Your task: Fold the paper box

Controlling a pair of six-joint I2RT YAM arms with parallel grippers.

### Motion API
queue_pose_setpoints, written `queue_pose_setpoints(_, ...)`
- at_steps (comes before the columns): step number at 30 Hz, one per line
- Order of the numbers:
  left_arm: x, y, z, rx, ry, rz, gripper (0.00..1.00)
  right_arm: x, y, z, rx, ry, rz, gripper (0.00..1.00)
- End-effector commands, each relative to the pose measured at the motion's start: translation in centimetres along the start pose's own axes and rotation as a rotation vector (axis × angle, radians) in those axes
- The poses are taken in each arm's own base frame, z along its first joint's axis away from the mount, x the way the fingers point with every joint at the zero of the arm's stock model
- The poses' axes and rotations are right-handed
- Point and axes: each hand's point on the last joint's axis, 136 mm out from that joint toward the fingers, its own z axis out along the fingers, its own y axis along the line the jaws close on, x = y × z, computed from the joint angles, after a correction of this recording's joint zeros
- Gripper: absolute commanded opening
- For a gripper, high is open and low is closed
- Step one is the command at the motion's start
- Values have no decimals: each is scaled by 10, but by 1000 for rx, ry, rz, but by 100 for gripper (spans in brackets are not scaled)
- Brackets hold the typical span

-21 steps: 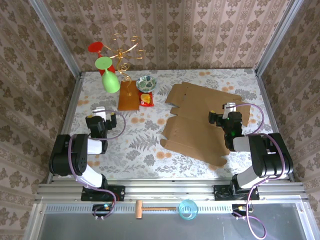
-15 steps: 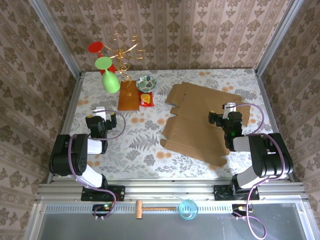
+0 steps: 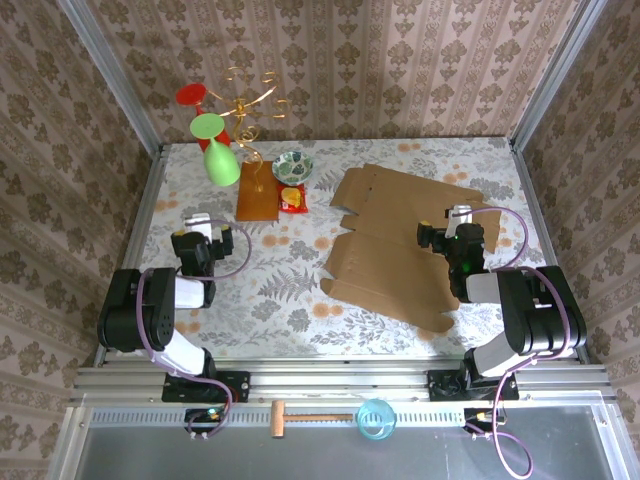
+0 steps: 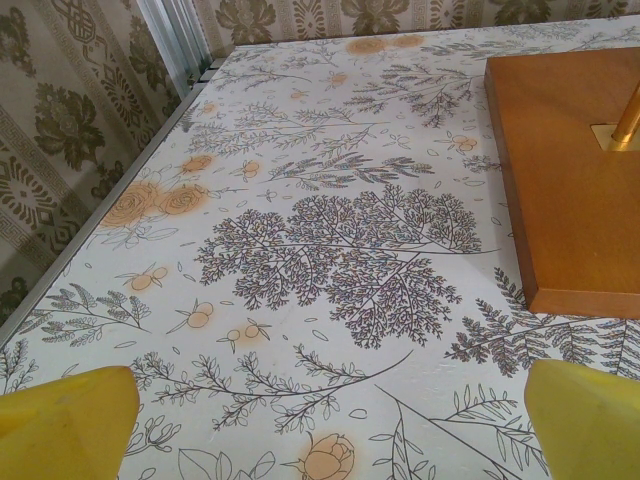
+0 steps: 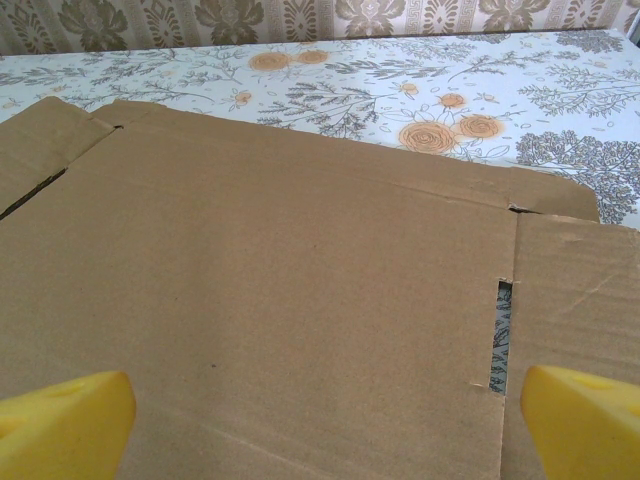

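The paper box (image 3: 400, 245) is a flat brown cardboard sheet with cut flaps, lying on the right half of the floral table. My right gripper (image 3: 460, 218) hovers over its right part, open and holding nothing. In the right wrist view the cardboard (image 5: 280, 280) spreads under the open right gripper (image 5: 325, 425), with a narrow slot (image 5: 503, 335) beside the right yellow fingertip (image 5: 585, 420). My left gripper (image 3: 197, 225) stands open over bare tablecloth at the left, well apart from the box. In the left wrist view the left gripper (image 4: 330, 430) has nothing between its yellow fingertips (image 4: 65, 420).
An orange-brown wooden board (image 3: 257, 192) with a gold wire stand sits at the back left, also seen ahead of the left gripper (image 4: 570, 170). A green glass (image 3: 220, 160), a small bowl (image 3: 292, 165) and a snack packet (image 3: 292, 199) lie near it. Walls close three sides.
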Motion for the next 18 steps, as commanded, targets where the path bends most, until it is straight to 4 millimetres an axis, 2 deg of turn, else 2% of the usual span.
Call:
queue_pose_setpoints(1, -12, 2, 3, -14, -32, 9, 100, -10, 0, 3, 0, -23, -6, 100)
queue_pose_setpoints(9, -12, -2, 3, 8, -29, 23, 100, -9, -1, 2, 1, -23, -6, 100)
queue_pose_setpoints(11, -19, 2, -8, -39, -82, 36, 100, -18, -4, -5, 23, -58, 1, 100)
queue_pose_setpoints(12, -21, -4, -16, -48, -94, 53, 100, -27, -9, -12, 78, -59, -2, 100)
queue_pose_setpoints(13, -33, -2, -21, -95, -134, 90, 100, -39, -12, -21, 114, -60, -6, 100)
queue_pose_setpoints(15, -63, -9, -41, -205, -180, 177, 100, -77, -16, -41, 166, -106, 21, 100)
queue_pose_setpoints(16, -78, -15, -46, -206, -193, 192, 100, -103, -16, -51, 171, -158, 44, 100)
queue_pose_setpoints(18, -118, -19, -56, -222, -228, 87, 100, -159, -14, -77, 188, -239, 97, 100)
